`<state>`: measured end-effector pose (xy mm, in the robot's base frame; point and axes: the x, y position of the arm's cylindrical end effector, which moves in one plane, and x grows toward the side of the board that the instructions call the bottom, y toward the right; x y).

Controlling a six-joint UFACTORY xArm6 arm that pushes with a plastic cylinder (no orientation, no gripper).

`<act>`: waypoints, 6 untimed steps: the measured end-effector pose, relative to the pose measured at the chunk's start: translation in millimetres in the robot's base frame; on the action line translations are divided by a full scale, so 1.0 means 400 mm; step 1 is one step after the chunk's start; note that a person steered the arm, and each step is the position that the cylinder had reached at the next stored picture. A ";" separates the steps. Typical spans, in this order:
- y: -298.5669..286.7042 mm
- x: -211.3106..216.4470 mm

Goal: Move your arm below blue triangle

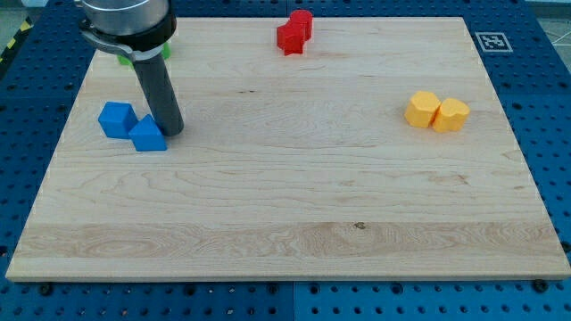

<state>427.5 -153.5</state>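
The blue triangle [147, 136] lies on the wooden board [285, 205] at the view's left. A blue cube [117, 119] sits just up and to the left of it, touching or nearly touching. My tip [172, 131] rests at the triangle's right side, level with its upper edge, against it or a hair away. The dark rod rises from there to the view's top left.
A red block [294, 32] sits at the board's top middle. Two yellow blocks [436, 111] lie side by side at the right. A green block [125, 59] is mostly hidden behind the rod at the top left.
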 end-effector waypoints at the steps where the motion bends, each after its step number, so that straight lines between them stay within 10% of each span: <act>1: 0.063 -0.036; 4: 0.056 0.198; 6: -0.016 0.126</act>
